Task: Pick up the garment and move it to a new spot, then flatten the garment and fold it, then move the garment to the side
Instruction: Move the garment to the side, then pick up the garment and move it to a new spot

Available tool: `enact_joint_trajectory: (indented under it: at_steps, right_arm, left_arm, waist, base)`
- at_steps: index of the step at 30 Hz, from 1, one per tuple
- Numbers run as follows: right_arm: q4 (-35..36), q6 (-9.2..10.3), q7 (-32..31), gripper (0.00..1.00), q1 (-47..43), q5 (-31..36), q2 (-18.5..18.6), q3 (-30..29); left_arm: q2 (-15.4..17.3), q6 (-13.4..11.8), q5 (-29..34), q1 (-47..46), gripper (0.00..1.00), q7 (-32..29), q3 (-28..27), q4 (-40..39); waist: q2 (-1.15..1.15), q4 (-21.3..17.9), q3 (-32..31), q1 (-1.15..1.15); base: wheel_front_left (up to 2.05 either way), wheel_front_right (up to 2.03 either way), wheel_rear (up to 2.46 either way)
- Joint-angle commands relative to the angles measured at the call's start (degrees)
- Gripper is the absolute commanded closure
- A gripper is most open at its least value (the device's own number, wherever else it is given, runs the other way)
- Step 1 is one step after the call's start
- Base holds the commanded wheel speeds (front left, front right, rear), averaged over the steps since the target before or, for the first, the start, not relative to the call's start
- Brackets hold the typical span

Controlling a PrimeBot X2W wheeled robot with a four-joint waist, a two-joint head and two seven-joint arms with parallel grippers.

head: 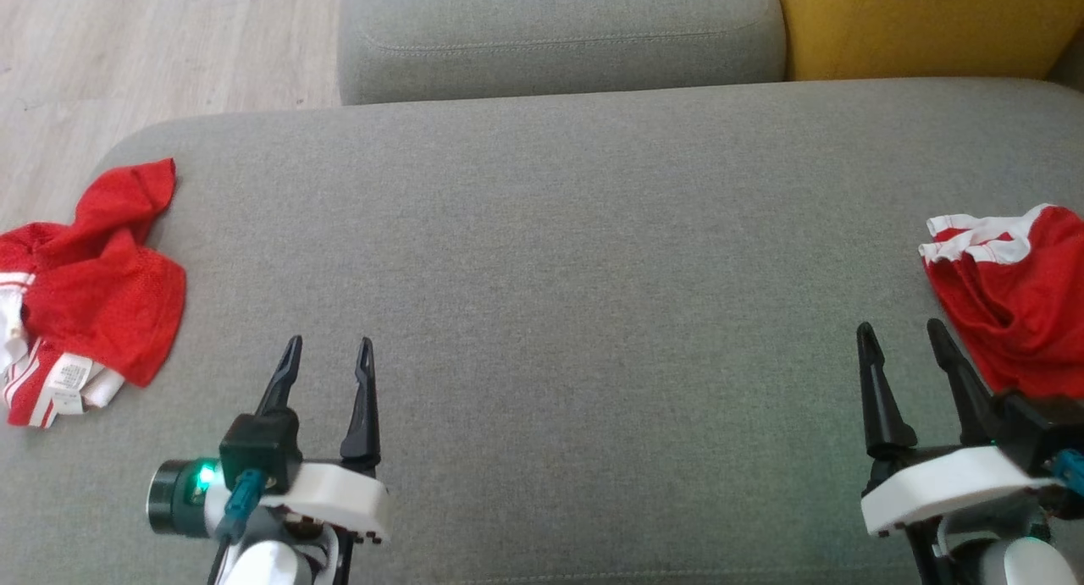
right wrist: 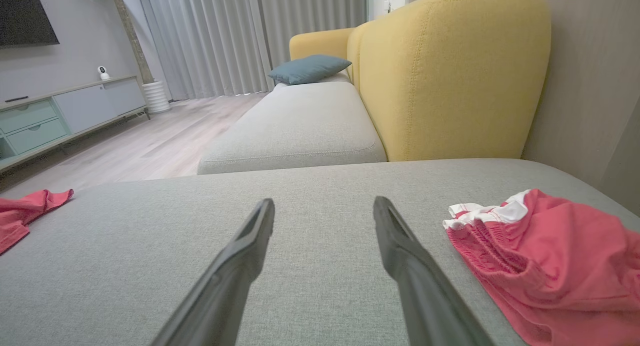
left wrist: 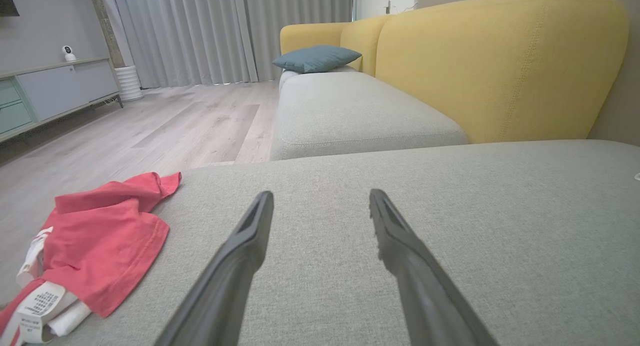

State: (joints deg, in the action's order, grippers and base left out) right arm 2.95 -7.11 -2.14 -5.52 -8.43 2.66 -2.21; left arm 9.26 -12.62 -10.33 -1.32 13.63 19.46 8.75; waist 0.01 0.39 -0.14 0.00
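Head view, leftmost: a crumpled red mesh garment with white striped trim [head: 93,280] lies on the left edge of the grey fabric sofa cushion [head: 542,255], near the left gripper [head: 330,341], which stands spread and empty. The right gripper [head: 898,325], equally spread and empty, sits just beside a second rumpled red garment with white waistband [head: 1016,301]. Both look light and limp; pinch a raised fold or the waistband

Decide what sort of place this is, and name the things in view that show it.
Most likely a home living room: a grey-and-yellow sofa with a teal cushion, a low sideboard along the wall, and floor-length curtains over a wooden floor.
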Motion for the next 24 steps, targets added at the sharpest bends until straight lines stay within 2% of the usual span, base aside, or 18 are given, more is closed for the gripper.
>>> enact_joint_trajectory:
  at_steps: [1, 16, 20, 24]
  right_arm:
    - [2.31, -0.37, -0.16, 0.00, 1.47, -0.04, 0.22, 1.09]
    - [2.44, -0.37, -0.63, 0.00, 1.39, -0.17, 0.22, -0.03]
    - [3.12, -0.37, -0.78, 0.00, 0.85, -0.11, 0.22, -0.88]
    - [4.51, -0.37, -1.08, 0.00, 0.76, 0.16, 0.22, -1.29]
  left_arm:
    - [0.93, -0.44, -0.42, -2.07, 0.00, -0.08, -2.10, -1.88]
    - [1.30, -0.66, -0.88, -2.83, 0.00, -0.21, -1.66, -1.51]
    - [1.29, -0.71, -0.91, -3.46, 0.00, -0.14, -1.49, -1.52]
    - [1.13, -0.63, -0.87, -4.83, 0.00, 0.09, -1.33, -1.67]
  waist:
    - [-0.01, 0.05, 0.03, 0.00]
    - [-0.01, 0.96, 0.09, 0.00]
    - [-0.01, 2.94, 0.37, 0.00]
    - [-0.01, 6.91, 1.32, 0.00]
  base:
    - [0.00, 0.00, 0.00]
    - [0.00, 0.00, 0.00]
    - [0.00, 0.00, 0.00]
    - [0.00, 0.00, 0.00]
